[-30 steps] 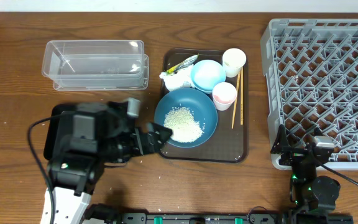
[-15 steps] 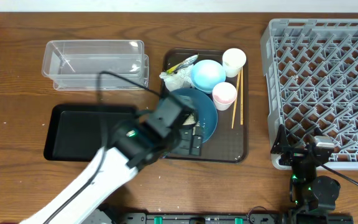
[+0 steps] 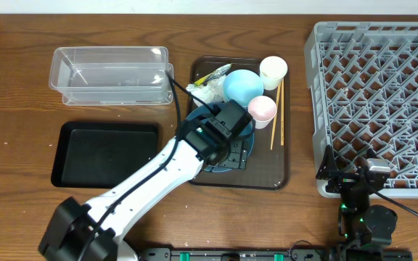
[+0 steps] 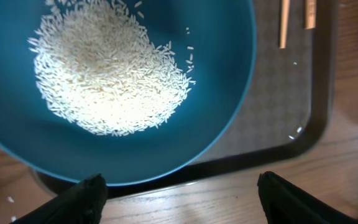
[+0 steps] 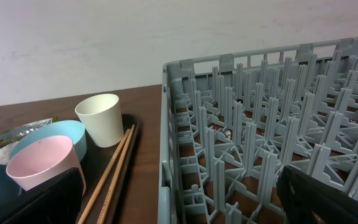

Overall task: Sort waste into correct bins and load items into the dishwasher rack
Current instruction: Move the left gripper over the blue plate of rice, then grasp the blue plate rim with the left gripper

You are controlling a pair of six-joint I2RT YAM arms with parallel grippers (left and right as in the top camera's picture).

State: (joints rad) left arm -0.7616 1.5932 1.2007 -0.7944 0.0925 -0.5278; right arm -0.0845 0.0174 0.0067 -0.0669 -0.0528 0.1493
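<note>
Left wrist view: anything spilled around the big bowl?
Yes, minor. A few rice grains lie loose on the brown tray beside the dark-blue bowl, and one lies on the wooden table at lower left. The main heap sits inside the bowl.

Brown serving tray (image 3: 273, 168): rectangular, finely textured floor, raised rounded rim, lying flat near the middle of the tabletop (image 3: 20, 87). Tabletop: dark brown wood, visible grain running side to side. Wall (image 5: 166, 37): plain white, behind the tabletop's far edge.
</note>
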